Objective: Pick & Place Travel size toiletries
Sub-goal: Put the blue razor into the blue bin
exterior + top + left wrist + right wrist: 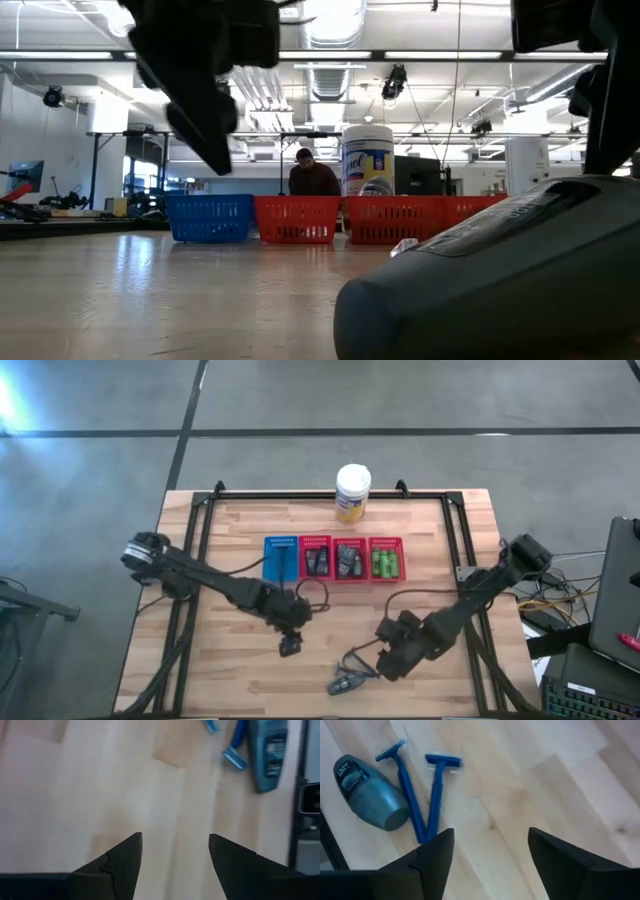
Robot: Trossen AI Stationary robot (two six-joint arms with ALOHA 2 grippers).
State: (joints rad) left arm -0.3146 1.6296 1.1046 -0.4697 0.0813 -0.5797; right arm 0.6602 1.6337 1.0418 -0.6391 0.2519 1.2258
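Toiletries lie loose at the lower centre of the high view: a dark grey-blue tube (343, 684) on the wooden tabletop (230, 680), with two blue razors (420, 795) just beside it. In the right wrist view the razors rest side by side, handles converging, and the tube (370, 795) lies next to them. The same tube fills the lower right of the low view (500, 290).

Just above and right of this cluster in the high view, the right gripper (385, 660) hovers with its fingers spread apart and nothing between them. To the left, near the frame's centre, the left gripper (291, 645) hangs over bare wood, its fingers also apart and empty.

Farther up the frame stands a row of four small baskets: one blue basket (281, 558) and three red baskets (346, 558), holding dark tubes and bright green bottles (386, 564). Beyond them, at the upper edge of the tabletop, stands a yellow canister (352, 492) with a white lid.
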